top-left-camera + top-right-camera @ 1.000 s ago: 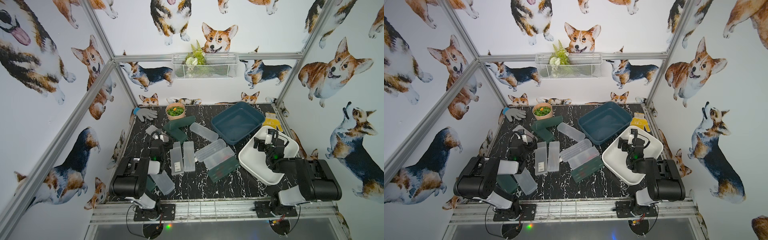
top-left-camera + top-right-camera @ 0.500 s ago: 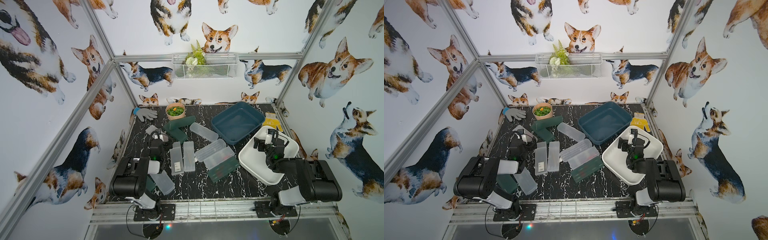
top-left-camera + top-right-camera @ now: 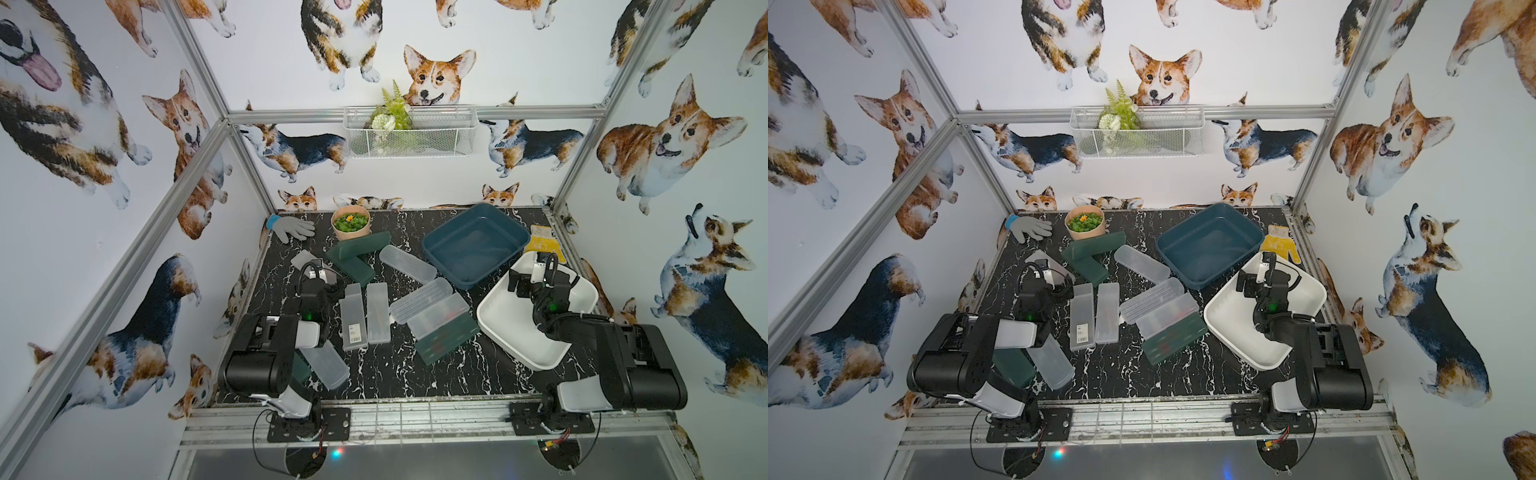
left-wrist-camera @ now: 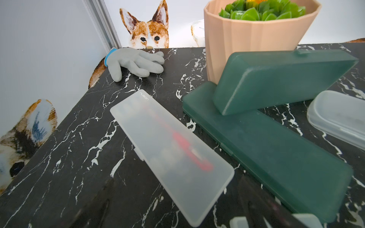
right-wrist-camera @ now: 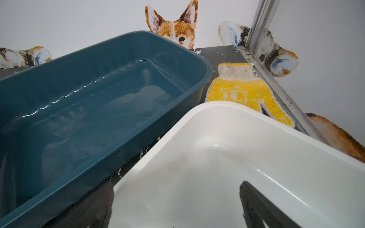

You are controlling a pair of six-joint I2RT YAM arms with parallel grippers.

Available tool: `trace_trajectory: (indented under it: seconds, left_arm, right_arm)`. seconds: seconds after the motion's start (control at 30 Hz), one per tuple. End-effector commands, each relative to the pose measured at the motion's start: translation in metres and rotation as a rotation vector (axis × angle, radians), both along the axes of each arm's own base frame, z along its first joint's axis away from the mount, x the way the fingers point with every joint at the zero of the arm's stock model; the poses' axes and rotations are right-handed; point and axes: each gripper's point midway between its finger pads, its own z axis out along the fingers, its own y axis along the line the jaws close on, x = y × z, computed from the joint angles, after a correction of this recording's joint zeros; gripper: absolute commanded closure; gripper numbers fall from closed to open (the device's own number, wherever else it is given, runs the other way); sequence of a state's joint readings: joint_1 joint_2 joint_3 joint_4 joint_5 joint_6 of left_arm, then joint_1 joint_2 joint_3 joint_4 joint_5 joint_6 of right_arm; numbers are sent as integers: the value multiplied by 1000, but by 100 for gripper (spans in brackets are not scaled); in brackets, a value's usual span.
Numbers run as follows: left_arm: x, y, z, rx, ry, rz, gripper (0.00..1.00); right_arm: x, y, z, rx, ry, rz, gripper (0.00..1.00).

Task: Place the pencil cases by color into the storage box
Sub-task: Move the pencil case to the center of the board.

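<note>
Pencil cases all lie loose on the black marbled table [image 3: 395, 374] and neither bin holds one, so I judge the sorting not yet begun.

The left gripper [image 3: 311, 269] has its jaws spread wide and carries nothing. In the left wrist view its blurred fingers [image 4: 253, 197] flank the near end of a frosted case [image 4: 171, 154] with something red inside. Whether they touch it I cannot tell. Just past that case, on the side toward the other arm, a dark green case [image 4: 276, 158] lies flat. A second green case [image 4: 276, 79] rests tilted across it and leans on the peach pot [image 4: 246, 49]. Well ahead of the fingertips lies a grey glove [image 4: 136, 63].

Between the two arms, in a top view, a pair of frosted cases [image 3: 353, 320] sits side by side. Nearer the right arm is a heap of frosted cases [image 3: 436, 318] stacked over another green one.

The right gripper [image 3: 534, 276] is also wide open and empty. It hovers over the white bin [image 5: 246, 126], which is bare inside. Close beside that bin, farther from the gripper, stands the teal bin [image 5: 88, 71], also empty. A yellow glove [image 5: 237, 92] lies beyond the white bin's far rim.

Every case remains to be moved. My guess is that the green ones go in the teal bin and the frosted ones in the white bin. The left arm looks best placed to start with the case beneath it.
</note>
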State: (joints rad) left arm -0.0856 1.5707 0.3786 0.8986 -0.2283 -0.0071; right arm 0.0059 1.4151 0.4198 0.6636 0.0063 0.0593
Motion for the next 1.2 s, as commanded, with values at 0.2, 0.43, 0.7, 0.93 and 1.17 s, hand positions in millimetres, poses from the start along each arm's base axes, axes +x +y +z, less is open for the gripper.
trace_trajectory:
  seconds: [0.2, 0.43, 0.7, 0.93, 1.17]
  left_arm:
    - [3, 8, 17, 12, -25, 63, 0]
    - [7, 10, 33, -16, 111, 94, 0]
    - [9, -3, 57, -80, 240, 57, 0]
    - [23, -10, 99, -132, 235, 45, 0]
    - [15, -8, 107, -257, 314, 152, 0]
  right_arm:
    - [2, -5, 17, -27, 60, -63, 0]
    - [0, -9, 41, -50, 68, -100, 0]
    - [-4, -12, 67, -32, 88, -139, 1]
    - [4, -14, 94, 56, 123, -212, 1]
    - [15, -6, 129, 125, 181, -257, 0]
